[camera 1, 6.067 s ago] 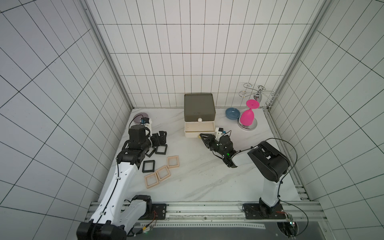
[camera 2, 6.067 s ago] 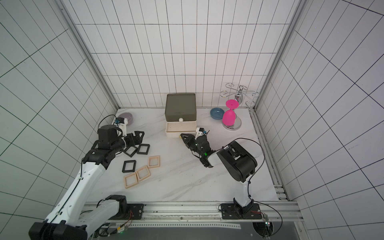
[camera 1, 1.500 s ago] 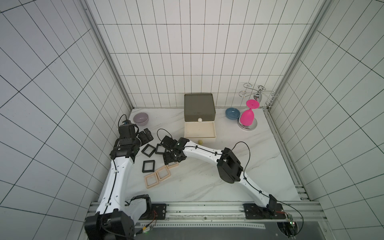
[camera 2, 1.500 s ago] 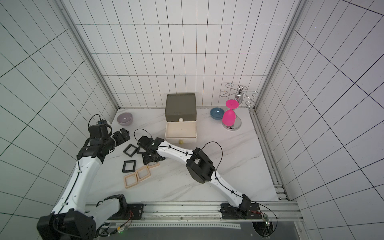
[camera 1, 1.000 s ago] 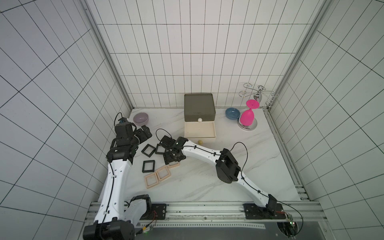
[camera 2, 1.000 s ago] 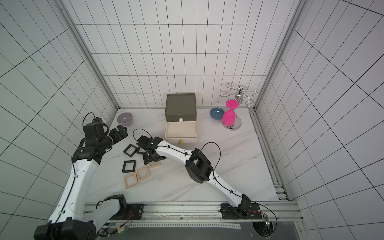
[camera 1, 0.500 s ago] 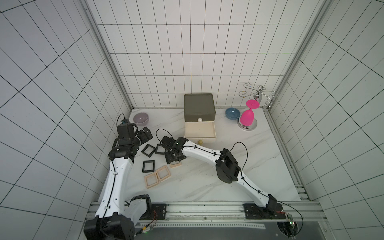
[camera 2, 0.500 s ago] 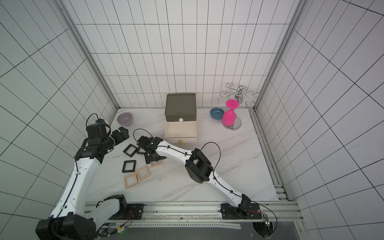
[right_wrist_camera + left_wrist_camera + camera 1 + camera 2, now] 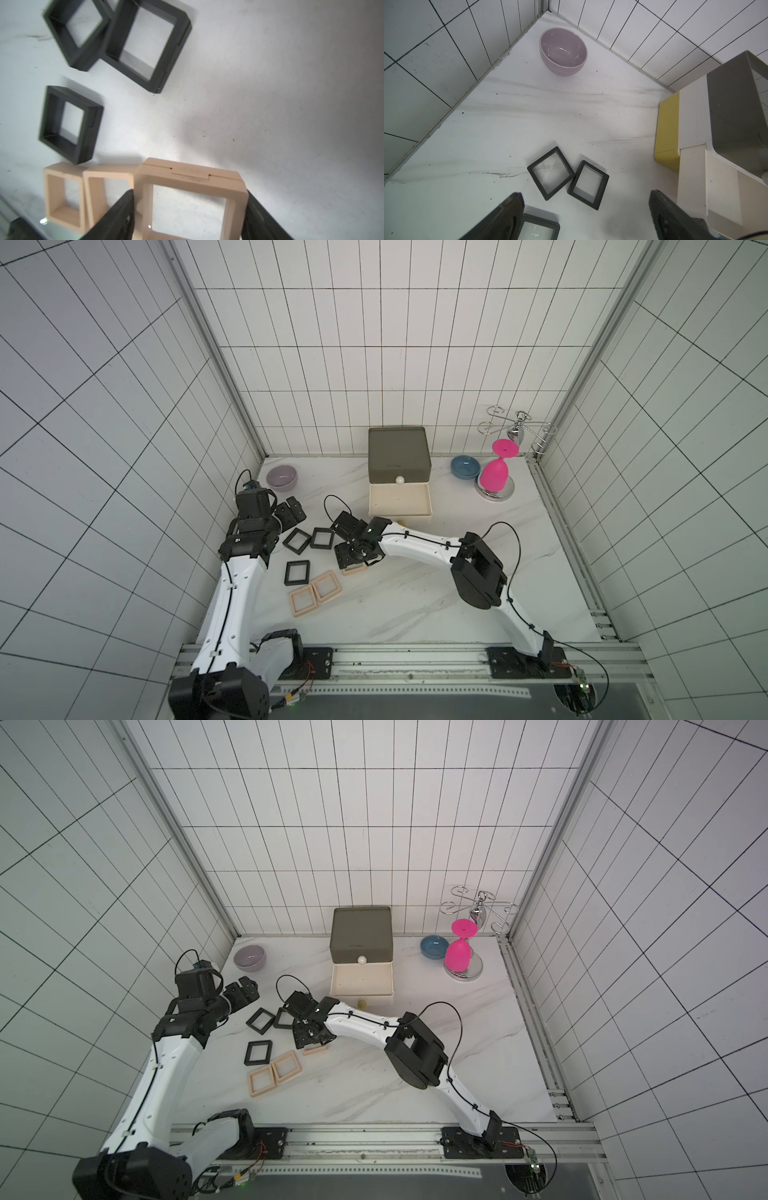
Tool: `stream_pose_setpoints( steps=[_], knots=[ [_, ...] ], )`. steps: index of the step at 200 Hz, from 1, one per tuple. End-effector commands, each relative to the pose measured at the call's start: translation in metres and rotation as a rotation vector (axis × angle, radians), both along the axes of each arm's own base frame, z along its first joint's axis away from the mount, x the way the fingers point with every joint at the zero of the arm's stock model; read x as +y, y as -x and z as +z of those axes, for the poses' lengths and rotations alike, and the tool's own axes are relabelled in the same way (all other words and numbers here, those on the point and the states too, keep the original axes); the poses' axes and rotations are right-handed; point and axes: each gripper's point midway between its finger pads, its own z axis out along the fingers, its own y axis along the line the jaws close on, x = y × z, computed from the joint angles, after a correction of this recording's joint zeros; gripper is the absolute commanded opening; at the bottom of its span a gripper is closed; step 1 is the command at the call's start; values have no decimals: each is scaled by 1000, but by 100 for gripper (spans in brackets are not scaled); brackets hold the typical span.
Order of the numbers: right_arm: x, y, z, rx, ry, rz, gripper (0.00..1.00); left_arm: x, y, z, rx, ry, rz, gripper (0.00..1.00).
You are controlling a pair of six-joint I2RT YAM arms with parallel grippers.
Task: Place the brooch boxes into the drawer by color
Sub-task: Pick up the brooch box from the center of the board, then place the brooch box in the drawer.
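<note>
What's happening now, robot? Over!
Left gripper open, empty. Right gripper grips a peach box. White tier open. Another peach box close beside one finger.

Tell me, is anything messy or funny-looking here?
The pink glass is upside down by the shiny rack. The drawer has its white tier pulled out, and the black brooch boxes lie crooked, two touching.

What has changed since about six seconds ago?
The right gripper swung from the drawer across to one peach box, its jaws now straddling it, grip unconfirmed. The left gripper, open, drew back off the black boxes. That peach box shifted slightly, the other five boxes stayed put, and the white tier is further out.
</note>
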Motion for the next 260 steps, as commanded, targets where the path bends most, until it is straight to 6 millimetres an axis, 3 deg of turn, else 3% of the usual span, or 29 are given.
stream_pose_setpoints(
  steps=[1, 44, 61, 79, 107, 139, 189, 260],
  knots=[
    [6, -3, 53, -55, -152, 28, 71, 5, -1, 8, -38, -25, 14, 98],
    [-25, -21, 124, -137, -275, -2, 71, 3, -1, 9, -46, -14, 9, 98],
    [-48, -45, 147, -139, -299, -70, 70, 2, -1, 8, -43, -10, 5, 98],
    [-78, -74, 157, -146, -257, -146, 69, 1, -2, 7, -40, -6, -1, 98],
    [-116, -111, 148, -154, -170, -230, 69, 0, -3, 6, -37, 2, -8, 98],
    [-138, -135, 123, -146, -52, -274, 69, -1, -3, 5, -35, 6, -11, 98],
    [-129, -153, 88, -127, 12, -286, 69, -2, -2, 3, -31, 8, -15, 98],
    [-112, -165, 69, -108, 29, -282, 71, -3, -3, 4, -34, 10, -20, 98]
  ],
)
